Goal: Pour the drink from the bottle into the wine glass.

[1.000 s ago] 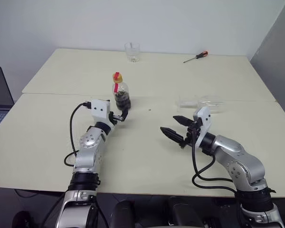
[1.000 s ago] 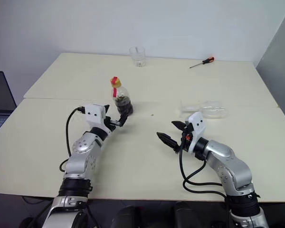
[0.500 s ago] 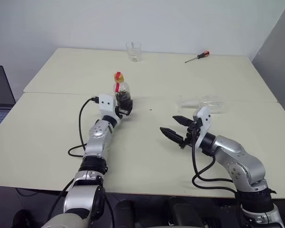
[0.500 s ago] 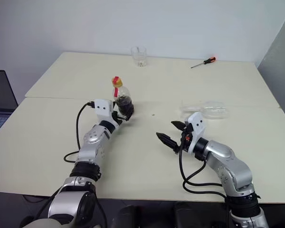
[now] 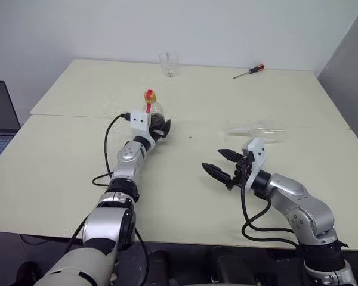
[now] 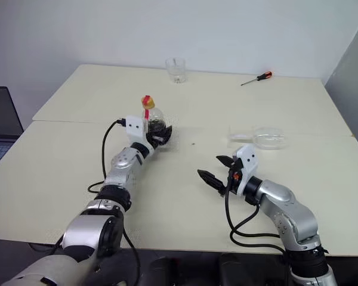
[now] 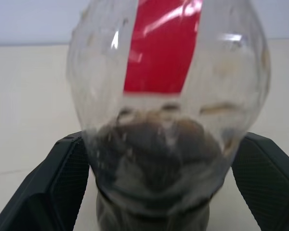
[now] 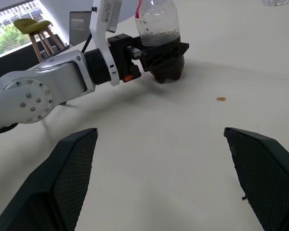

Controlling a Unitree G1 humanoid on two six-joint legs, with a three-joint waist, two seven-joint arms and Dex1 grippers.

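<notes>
Moved: left gripper [image 6: 160, 132] has reached forward to the bottle [image 6: 153, 117]; jaws wide, one finger either side of its base
Bottle: upright on table [image 6: 71, 155]; drink [image 7: 156, 144] fills lower part
Right gripper [image 6: 221, 169]: jaws wide, holding nothing
Wine glass [image 6: 259, 137]: lying on its side

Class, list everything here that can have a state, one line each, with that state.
bottle: upright, capped, partly full of dark drink.
wine glass: lying on its side, empty.
tumbler: upright.
screwdriver: lying flat.
left gripper: open, fingers flanking the bottle.
right gripper: open, empty.
</notes>
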